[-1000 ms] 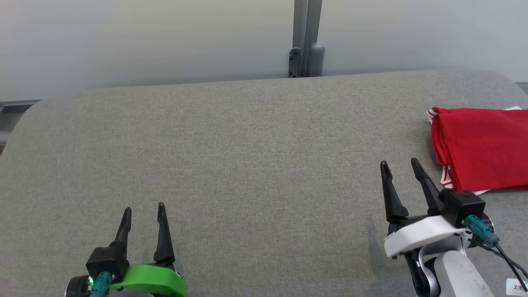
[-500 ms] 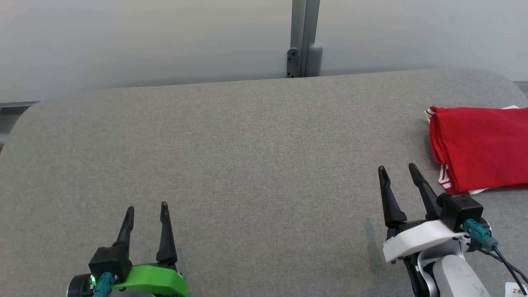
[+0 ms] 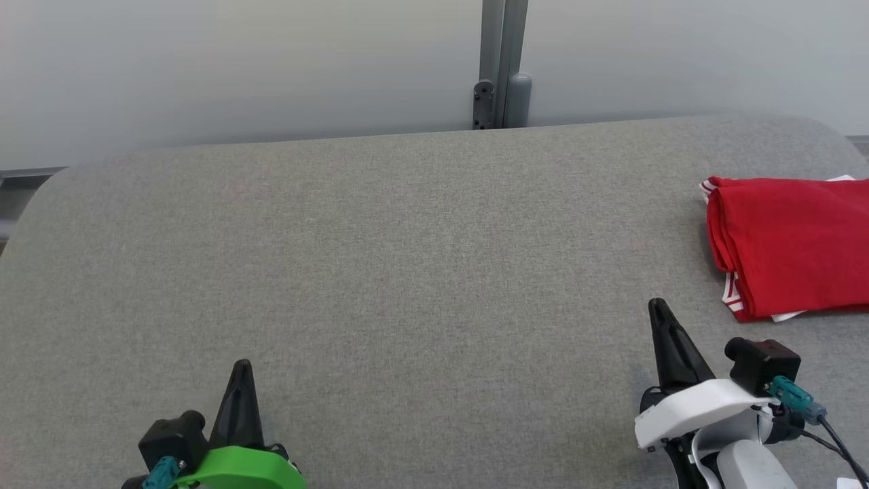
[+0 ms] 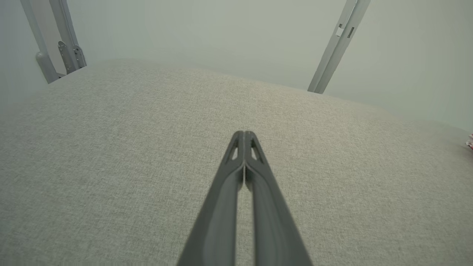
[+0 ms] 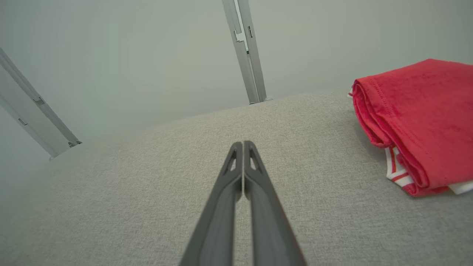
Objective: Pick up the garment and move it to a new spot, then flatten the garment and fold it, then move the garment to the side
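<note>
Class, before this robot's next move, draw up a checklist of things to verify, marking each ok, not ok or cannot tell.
1. The red garment is folded: ok, a neat stack.
2. It lies at the side of the grey table: ok, near the right end.
3. All of it rests on the table: cannot tell, the head view cuts off its right part.
4. The left gripper is free: ok, jaws shut on nothing.
5. The right gripper is free: ok, jaws shut, apart from the garment.
</note>
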{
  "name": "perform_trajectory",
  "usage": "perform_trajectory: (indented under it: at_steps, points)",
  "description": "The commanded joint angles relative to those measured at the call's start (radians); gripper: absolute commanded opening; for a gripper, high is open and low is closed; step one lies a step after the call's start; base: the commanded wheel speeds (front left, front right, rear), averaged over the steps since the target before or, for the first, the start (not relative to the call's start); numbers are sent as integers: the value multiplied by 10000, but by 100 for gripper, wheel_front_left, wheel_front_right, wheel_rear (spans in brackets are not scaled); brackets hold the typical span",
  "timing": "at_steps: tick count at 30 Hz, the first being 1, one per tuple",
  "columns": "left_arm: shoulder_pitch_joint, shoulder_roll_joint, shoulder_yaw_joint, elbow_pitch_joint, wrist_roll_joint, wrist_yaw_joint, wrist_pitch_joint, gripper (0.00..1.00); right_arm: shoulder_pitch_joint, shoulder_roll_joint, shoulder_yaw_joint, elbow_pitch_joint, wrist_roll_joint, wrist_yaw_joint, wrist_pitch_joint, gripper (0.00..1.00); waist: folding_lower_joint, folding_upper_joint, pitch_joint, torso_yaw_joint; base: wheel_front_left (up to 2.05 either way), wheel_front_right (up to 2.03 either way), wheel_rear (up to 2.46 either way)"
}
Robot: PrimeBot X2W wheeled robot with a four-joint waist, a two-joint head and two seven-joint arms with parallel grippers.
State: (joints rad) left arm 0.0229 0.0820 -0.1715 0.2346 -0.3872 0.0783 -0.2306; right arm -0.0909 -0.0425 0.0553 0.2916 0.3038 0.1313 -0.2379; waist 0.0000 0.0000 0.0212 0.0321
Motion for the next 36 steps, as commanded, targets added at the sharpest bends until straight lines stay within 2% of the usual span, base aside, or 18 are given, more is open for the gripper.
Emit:
perform_trajectory:
  at_steps: [1,20,36]
  points:
    - [-217,10,142,-126,-453,-106,93,0,-169,-34,-82,-173,485,-1,111,0,0,0,-2,-5,0,0,0]
    - [-526,-67,824,-74,-3391,-604,927,0,-188,-66,-473,-268,3637,-2,950,0,0,0,-31,-55,0,0,0]
    - [-731,-123,1294,-40,-5419,-947,1504,0,-204,-83,-746,-326,5790,-2,1525,0,0,0,-55,-97,0,0,0]
